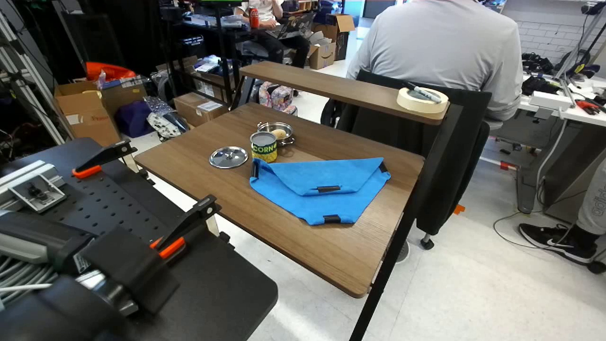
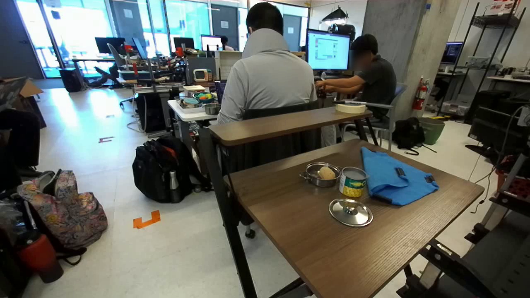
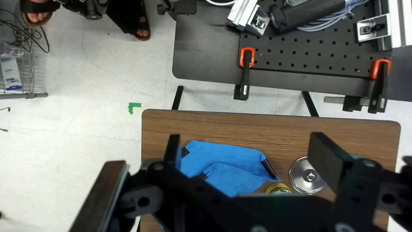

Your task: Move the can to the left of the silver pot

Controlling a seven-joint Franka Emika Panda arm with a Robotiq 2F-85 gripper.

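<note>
Over on the table, the corn can sits crammed by the silver pot and blue cloth; tool is spread wide, and gaps that tight could easily mean bumping the pot.

Bright windows spill white glare across the pale floor.

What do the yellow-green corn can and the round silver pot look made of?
The short cylindrical yellow-green corn can: probably tinned steel, from its dull grey top; printed label, perhaps paper. The small round silver pot: likely polished stainless steel, given its bright reflections.
</note>
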